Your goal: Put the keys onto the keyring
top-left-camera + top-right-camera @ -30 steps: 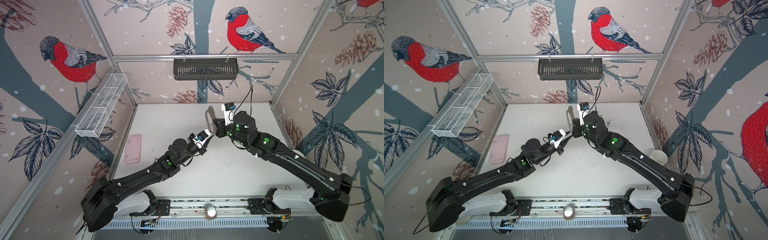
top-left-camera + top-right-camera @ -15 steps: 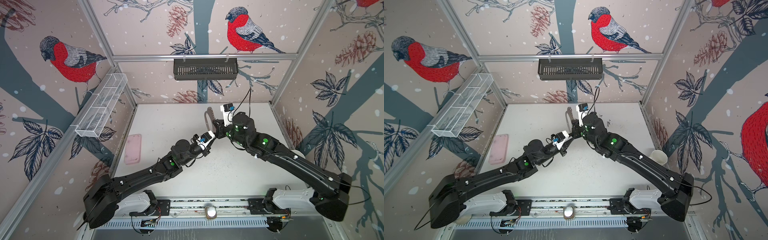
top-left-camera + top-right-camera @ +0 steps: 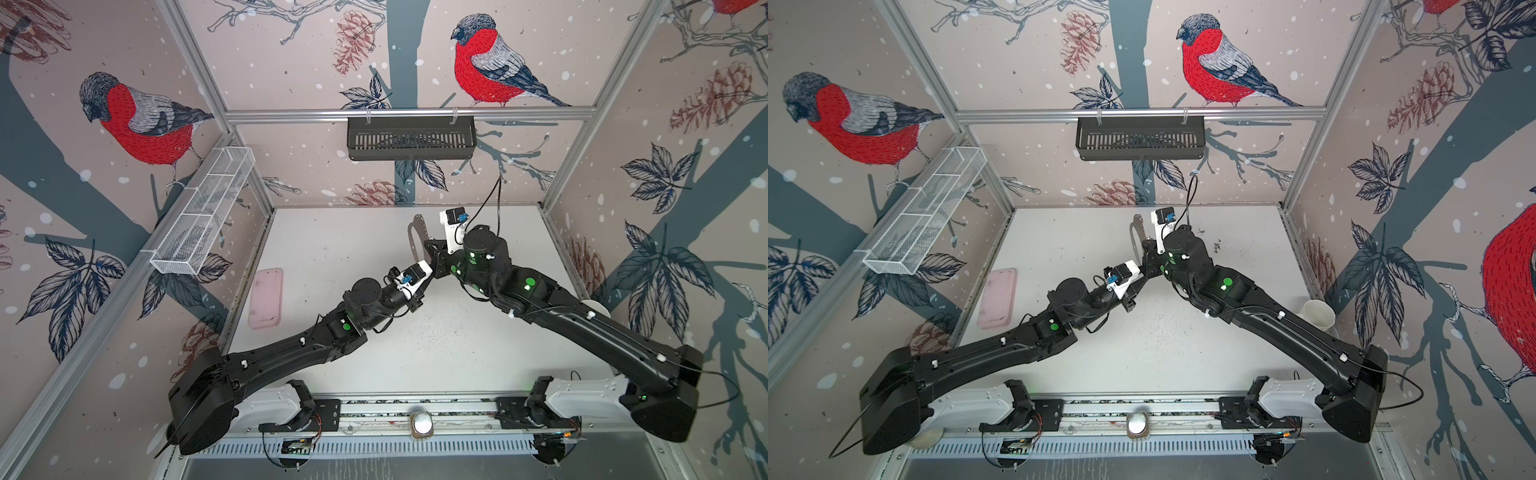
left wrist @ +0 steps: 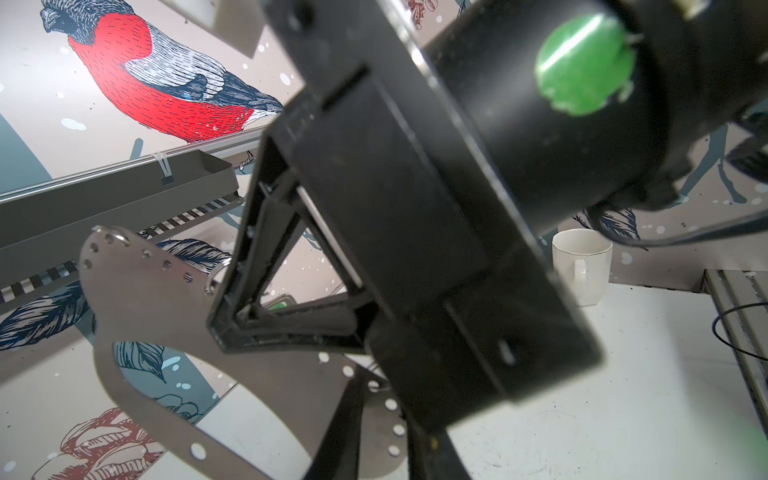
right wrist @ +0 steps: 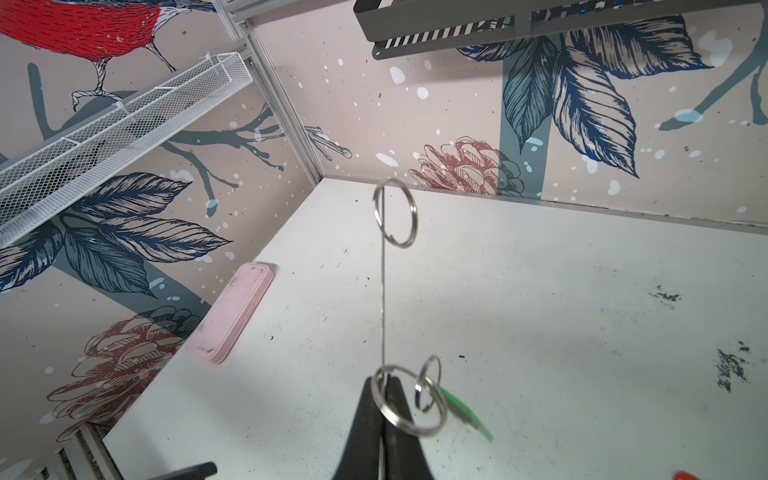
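Note:
In both top views my right gripper (image 3: 426, 246) (image 3: 1145, 245) holds the keyring (image 3: 415, 235) (image 3: 1136, 232), a flat grey plate, upright above the table's back middle. The right wrist view shows the plate edge-on between shut jaws (image 5: 381, 386). One metal ring (image 5: 395, 212) hangs at its far end and another (image 5: 405, 401) by the fingers, which carries the green-tagged key (image 5: 465, 411). A red scrap (image 5: 685, 476) shows at the frame edge. My left gripper (image 3: 429, 272) (image 4: 386, 415) sits just below the right one, its fingers a little apart across the plate's (image 4: 166, 316) holed edge.
A pink case (image 3: 267, 297) (image 5: 230, 311) lies by the left wall. A white cup (image 3: 1318, 313) (image 4: 582, 266) stands at the right wall. A black basket (image 3: 411, 137) hangs on the back rail and a white mesh basket (image 3: 203, 216) on the left rail.
My left arm has moved slightly up and to the right, keeping its gripper under the right gripper and the plate. The right arm has barely moved.

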### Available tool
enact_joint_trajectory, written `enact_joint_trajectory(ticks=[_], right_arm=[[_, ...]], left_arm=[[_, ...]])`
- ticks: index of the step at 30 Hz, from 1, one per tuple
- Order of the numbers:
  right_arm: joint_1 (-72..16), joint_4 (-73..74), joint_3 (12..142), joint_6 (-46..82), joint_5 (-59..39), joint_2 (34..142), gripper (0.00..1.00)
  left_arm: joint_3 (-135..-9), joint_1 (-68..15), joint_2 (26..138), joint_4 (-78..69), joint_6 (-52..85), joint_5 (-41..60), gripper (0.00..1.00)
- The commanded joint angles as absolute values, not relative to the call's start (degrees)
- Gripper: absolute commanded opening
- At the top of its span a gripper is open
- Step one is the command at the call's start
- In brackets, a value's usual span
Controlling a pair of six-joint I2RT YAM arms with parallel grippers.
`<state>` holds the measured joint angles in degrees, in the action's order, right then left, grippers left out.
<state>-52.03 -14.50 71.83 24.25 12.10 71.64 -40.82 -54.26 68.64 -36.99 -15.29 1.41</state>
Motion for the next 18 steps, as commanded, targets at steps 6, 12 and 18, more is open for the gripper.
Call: enact_joint_trajectory(ticks=[6, 12, 18], right_arm=[[-52.54, -11.53, 71.84, 25.31, 12.22, 71.54, 0.0], [-52.82, -11.39, 71.87, 25.41, 12.05, 73.06, 0.0], [-52.95, -11.28, 72.16, 25.31, 11.82, 73.48, 0.0]], left_arm=[[-41.16, -54.71, 69.07, -41.84, -15.21, -2.47, 0.22], [-40.8, -54.76, 68.84, -43.14, -14.71, -3.15, 0.21], [-40.49, -54.76, 68.85, -44.03, -14.5, -3.52, 0.13]])
